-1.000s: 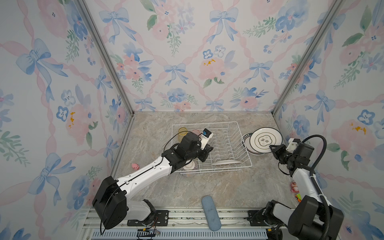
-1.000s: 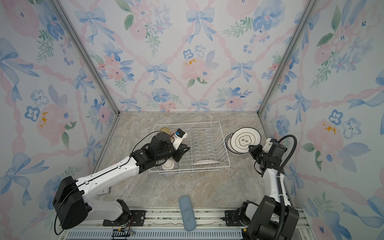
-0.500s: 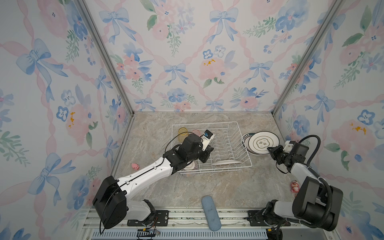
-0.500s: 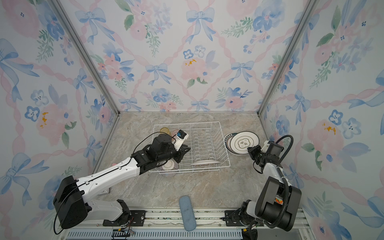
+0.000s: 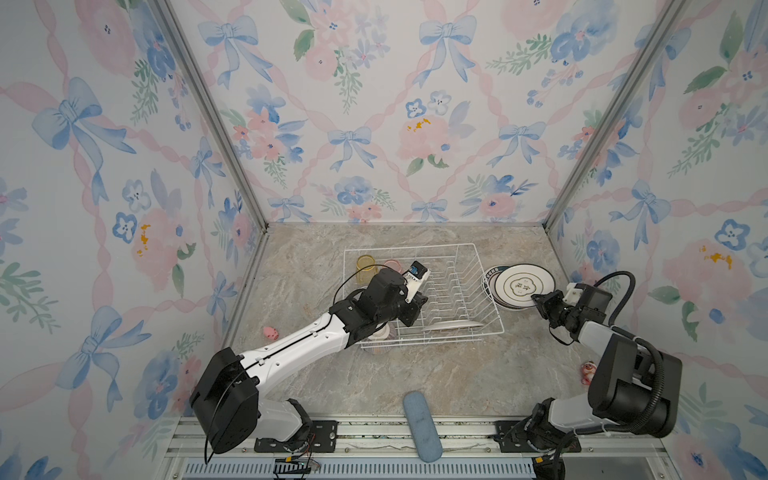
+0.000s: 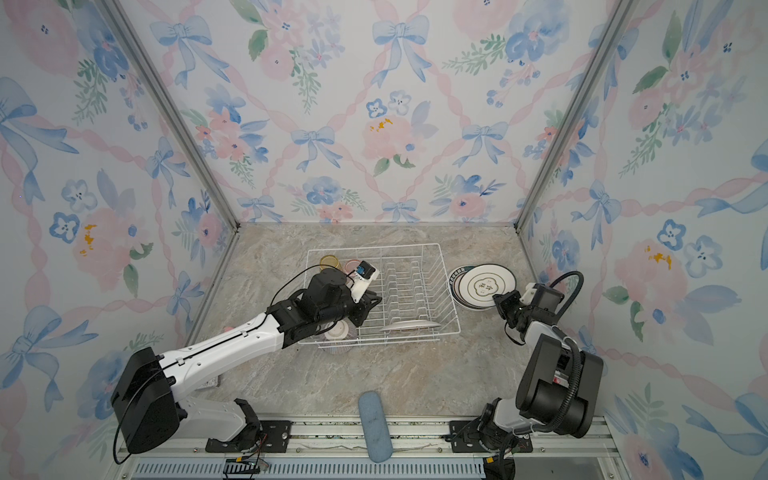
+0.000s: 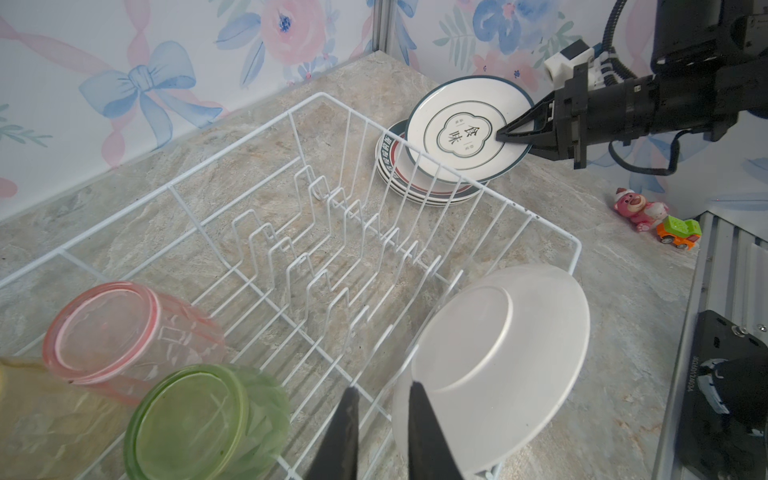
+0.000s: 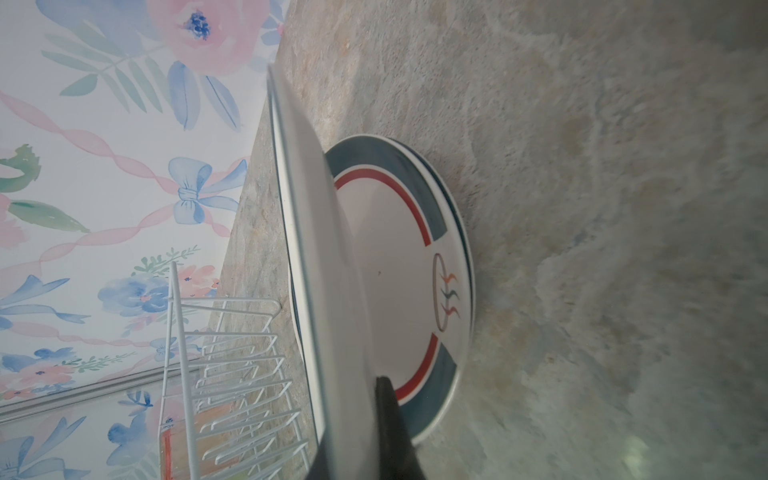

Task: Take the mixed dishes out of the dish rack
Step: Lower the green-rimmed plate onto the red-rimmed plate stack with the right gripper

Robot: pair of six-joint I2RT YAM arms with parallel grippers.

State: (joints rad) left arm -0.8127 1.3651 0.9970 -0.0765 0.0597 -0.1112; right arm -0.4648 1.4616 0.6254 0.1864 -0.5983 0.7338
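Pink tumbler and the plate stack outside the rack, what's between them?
Between the pink tumbler and the plate stack stand only the dish rack's empty prongs and wire wall; the left wrist view shows it.

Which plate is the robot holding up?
The plate with the Chinese writing, pinched at its rim by the right gripper. The other plates lie stacked beneath it; another plate leans in the dish rack.

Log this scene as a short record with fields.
right gripper: shut on a teal-rimmed white plate, held over the stack of plates beside the white wire dish rack
left gripper: fingers narrowly apart above the rack, short of the leaning white plate; empty
also in rack: pink translucent tumbler, green translucent tumbler, yellow translucent tumbler
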